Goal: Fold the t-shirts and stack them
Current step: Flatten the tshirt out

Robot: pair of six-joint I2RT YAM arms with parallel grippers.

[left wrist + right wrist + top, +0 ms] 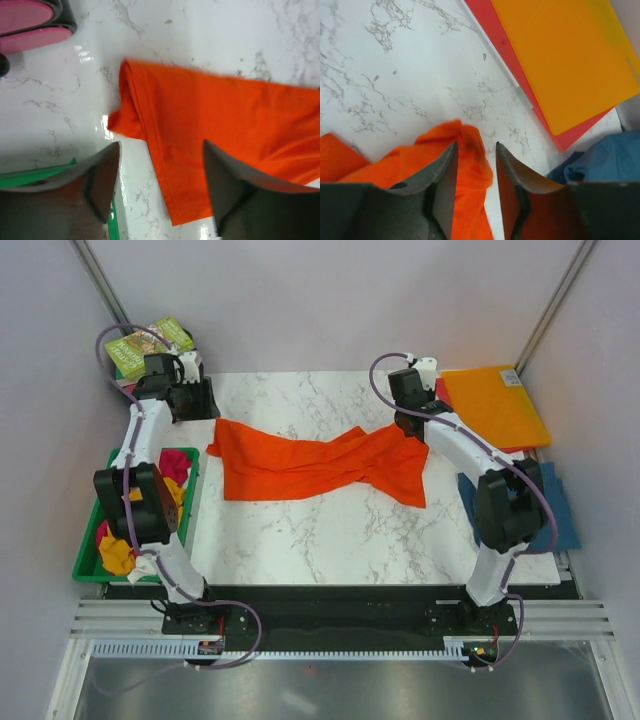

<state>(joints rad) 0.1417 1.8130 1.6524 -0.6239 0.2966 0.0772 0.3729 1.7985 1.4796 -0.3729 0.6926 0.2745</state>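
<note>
A bright orange t-shirt (310,465) lies spread and wrinkled across the marble table (330,530). My left gripper (195,402) hovers over its left end. In the left wrist view the jaws (161,150) stand wide apart and empty above the shirt's hemmed corner (165,165). My right gripper (408,425) is at the shirt's right end. In the right wrist view its jaws (476,147) stand a little apart astride a raised bump of orange cloth (467,137), with marble showing beside it. A teal-blue t-shirt (560,510) lies at the right edge, also in the right wrist view (602,160).
A green bin (85,565) left of the table holds yellow (115,552) and magenta (175,465) shirts. An orange folder (495,405) lies on a red one (540,112) at the back right. A green book (150,340) lies back left. Pink pads (30,25) lie nearby.
</note>
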